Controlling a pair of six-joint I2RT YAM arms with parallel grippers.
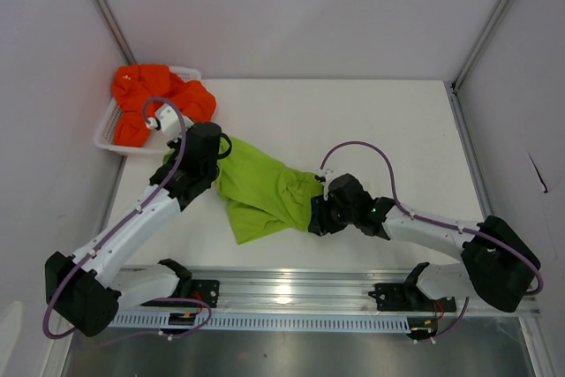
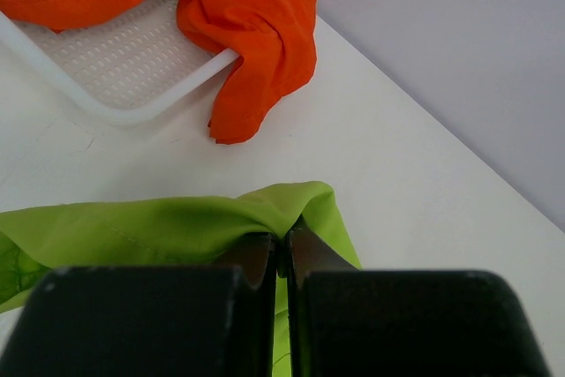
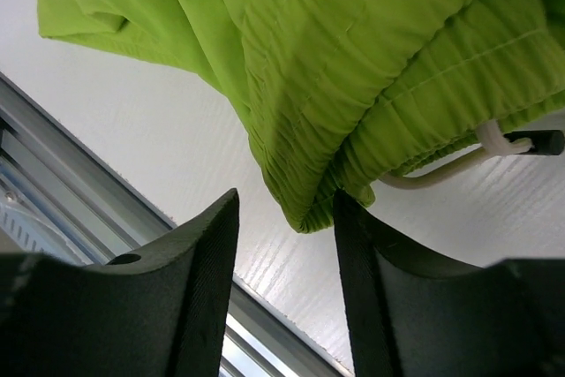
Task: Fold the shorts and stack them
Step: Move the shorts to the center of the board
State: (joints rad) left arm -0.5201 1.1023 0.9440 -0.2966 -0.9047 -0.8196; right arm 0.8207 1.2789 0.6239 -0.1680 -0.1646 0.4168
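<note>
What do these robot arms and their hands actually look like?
Both the left arm and right arm have white tubular segments joined by bulky black joints. A thin purple cable loops along each. The left hand and right hand are black, each with two flat fingers.

We get bright, even light from overhead; shadows on the table point(image 1: 371, 130) are faint and soft. Glare flares on the rail point(image 1: 282, 291). In our wrist views the near fingers point(image 3: 190, 297) look dark, while the green shorts point(image 3: 353, 50) are sharp.
</note>
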